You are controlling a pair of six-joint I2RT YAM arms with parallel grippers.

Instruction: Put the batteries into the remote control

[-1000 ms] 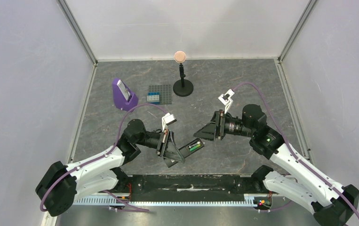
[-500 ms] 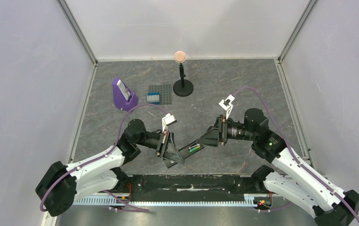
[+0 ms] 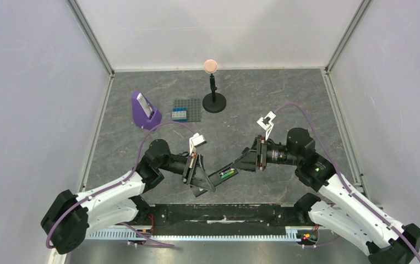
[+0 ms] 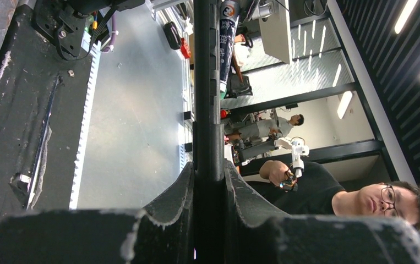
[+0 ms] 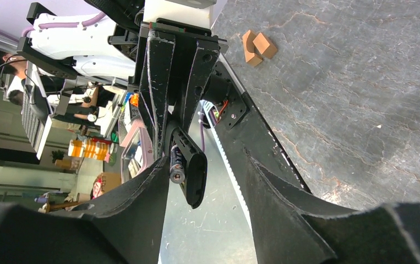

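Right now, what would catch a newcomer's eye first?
At the front of the table, the left gripper clamps a black remote control, a green battery showing in it, and the right gripper, jaws open, flanks its free end. Farther back stand a purple wedge, left, and a peach ball on a black stand.

No legible text or labels

remote control (image 5: 195, 176): matt blk plastic | table (image 5: 361, 82): grey veined, stone-look, matt
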